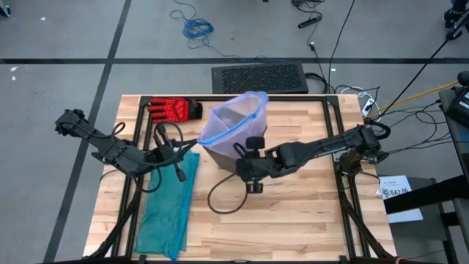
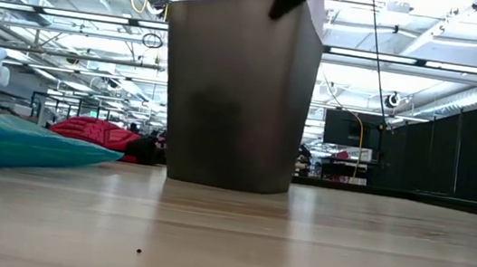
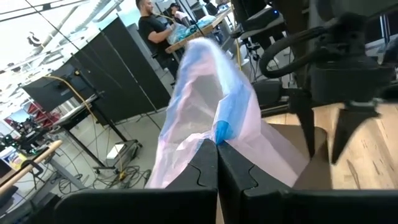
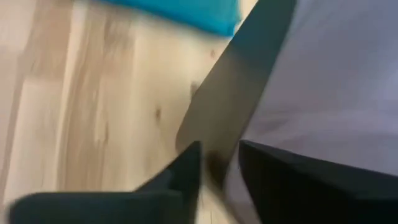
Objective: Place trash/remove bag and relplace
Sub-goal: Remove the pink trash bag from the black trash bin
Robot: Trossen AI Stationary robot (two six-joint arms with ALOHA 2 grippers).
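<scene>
A dark grey bin stands mid-table, lined with the pale pink-white bag, whose blue drawstring hem rides above the rim. My left gripper is shut on the bag's left side. My right gripper slants down at the bin's near right rim, open, one finger on each side of the bin's wall; whether it touches, I cannot tell. The trash does not show. My left gripper pinches the bag's blue drawstring hem between its two shut fingers, reaching in level from the table's left. The plastic runs from the fingers up and away to the bin, drawn out into a raised, stretched sheet clear of the table.
A teal-green plastic bag lies flat at the near left, under the left arm. A red glove lies at the far left. A black cable loop hangs from my right gripper. The table's near right is bare wood. People stand beyond the table.
</scene>
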